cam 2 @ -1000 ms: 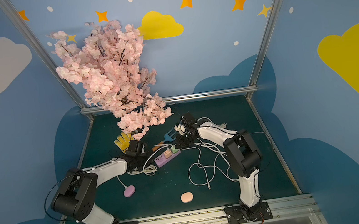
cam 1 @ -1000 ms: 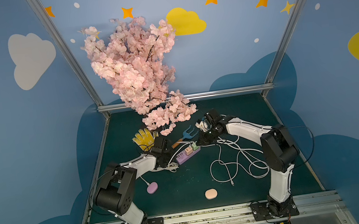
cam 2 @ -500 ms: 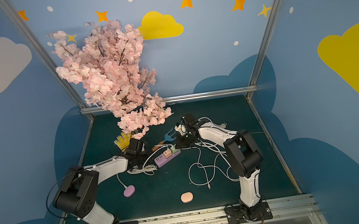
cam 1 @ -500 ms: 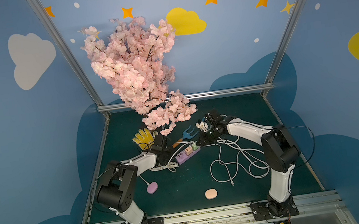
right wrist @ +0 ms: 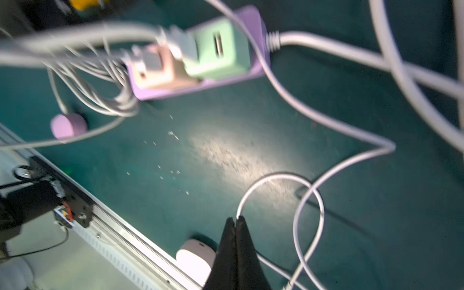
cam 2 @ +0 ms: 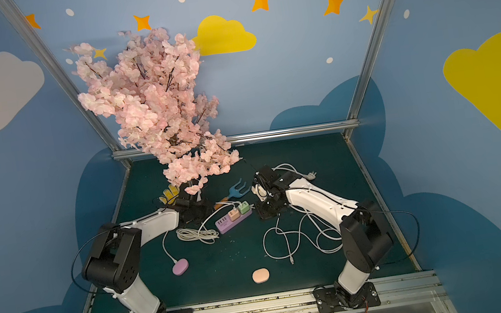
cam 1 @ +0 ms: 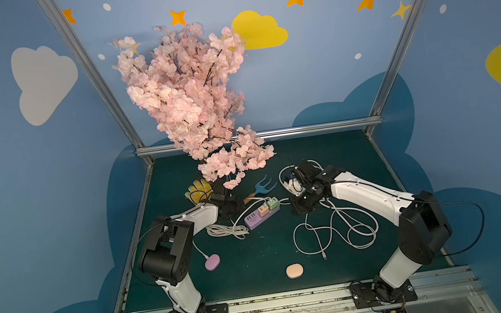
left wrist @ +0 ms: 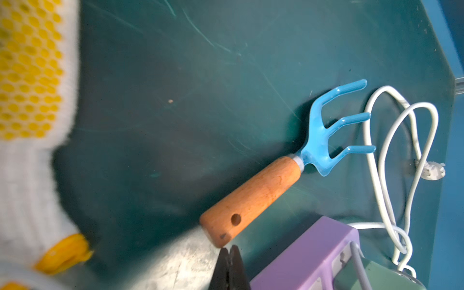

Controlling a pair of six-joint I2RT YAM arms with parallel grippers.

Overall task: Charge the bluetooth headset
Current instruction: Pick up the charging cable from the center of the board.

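A peach headset case lies near the front edge of the desk, its long axis running across it. The free plug of a loose white cable rests just beyond. Farther back, the right end effector, pinched closed with nothing visible between its tips, hovers nearer the case than the left end effector. The left one is likewise closed, beside the purple power strip.

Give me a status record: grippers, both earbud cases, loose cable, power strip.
left gripper: shut, empty, beside the rake handle
right gripper: shut; loose cable loop meets its tip, grip unclear
purple case: on the mat, white cable attached
peach case: on the mat, no cable
loose cable: coiled, free plug unconnected
power strip: green adapter, pink adapter plugged in
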